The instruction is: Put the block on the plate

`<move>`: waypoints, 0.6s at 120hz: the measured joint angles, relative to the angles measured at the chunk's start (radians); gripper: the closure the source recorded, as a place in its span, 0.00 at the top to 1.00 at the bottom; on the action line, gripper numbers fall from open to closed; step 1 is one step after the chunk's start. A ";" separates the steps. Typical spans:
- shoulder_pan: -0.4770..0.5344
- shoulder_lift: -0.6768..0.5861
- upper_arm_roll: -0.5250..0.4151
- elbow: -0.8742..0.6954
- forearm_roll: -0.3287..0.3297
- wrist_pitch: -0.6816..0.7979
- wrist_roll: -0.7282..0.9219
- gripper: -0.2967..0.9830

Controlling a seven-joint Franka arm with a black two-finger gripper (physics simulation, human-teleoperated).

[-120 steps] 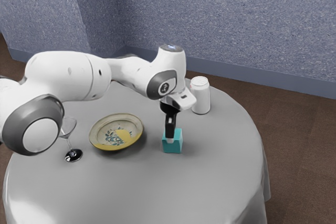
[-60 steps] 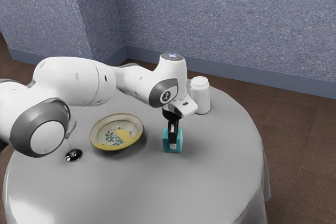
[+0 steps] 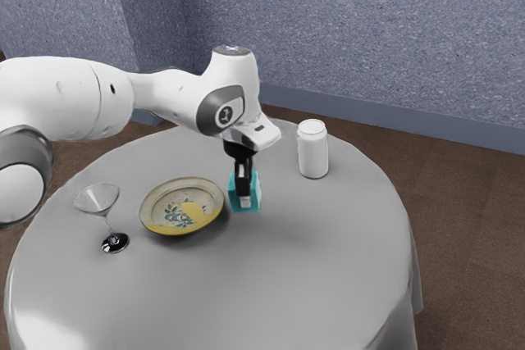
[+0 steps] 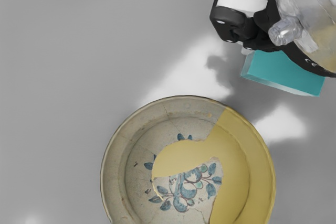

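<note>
One teal, box-shaped block (image 3: 234,200) is held between the fingers of the black pincer (image 3: 244,198), just beside the round ceramic plate (image 3: 176,229), patched yellow, on the grey-clothed desk (image 3: 312,268). Grasp and lift appear complete; carrying across, lowering and release remain.

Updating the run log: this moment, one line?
gripper shut on teal block | block beside plate, not yet on it | can, stemmed glass standing | next, likely: over plate, lower

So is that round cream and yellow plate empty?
Empty: the plate shows its painted leaves uncovered; the teal cube is outside its rim, in the black gripper.
</note>
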 joint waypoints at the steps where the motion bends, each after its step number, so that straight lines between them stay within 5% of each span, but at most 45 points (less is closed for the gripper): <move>1: 0.003 -0.005 0.000 -0.004 0.000 -0.002 0.000 0.50; 38: 0.129 -0.054 0.002 -0.027 0.010 -0.106 0.013 0.50; 72: 0.212 0.025 0.007 -0.019 0.038 -0.098 0.043 0.50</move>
